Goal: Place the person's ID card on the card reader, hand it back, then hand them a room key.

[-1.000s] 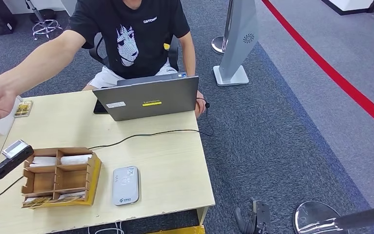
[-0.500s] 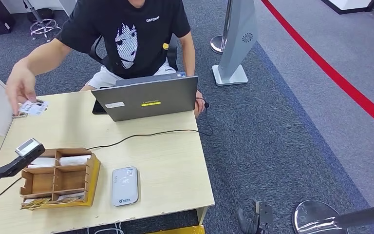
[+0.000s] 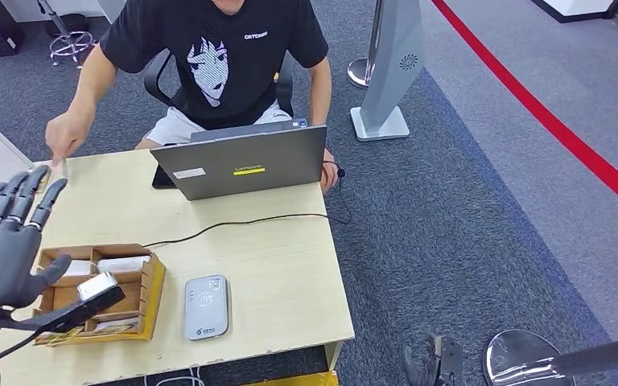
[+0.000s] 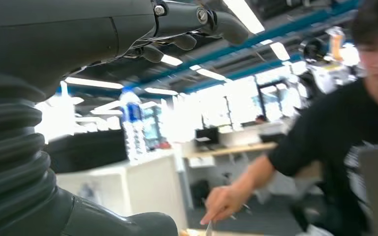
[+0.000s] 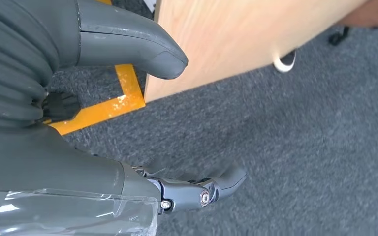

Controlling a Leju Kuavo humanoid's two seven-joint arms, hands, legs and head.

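Observation:
My left hand point(image 3: 8, 241) is raised over the table's left side, fingers spread, holding nothing; its palm and fingers point(image 4: 197, 22) also show in the left wrist view. The person's hand point(image 3: 66, 138) is at the table's far left corner and pinches a thin card point(image 4: 209, 229), seen edge-on. The grey card reader point(image 3: 207, 305) lies near the front edge with nothing on it. A wooden divided box point(image 3: 149, 281) with white key cards stands left of it. My right hand point(image 5: 197, 191) hangs below the table's edge, fingers apart, holding nothing.
A grey laptop point(image 3: 241, 165) stands open at the back of the table point(image 3: 290, 273), with a black cable point(image 3: 233, 221) running across it. A dark bar with a small silver device point(image 3: 88, 297) sits in front of the box. A white stand point(image 3: 390, 72) is on the carpet.
The person's hand drew back with the card from the far left to the table's back corner. My left hand rose into the head view, fingers spread.

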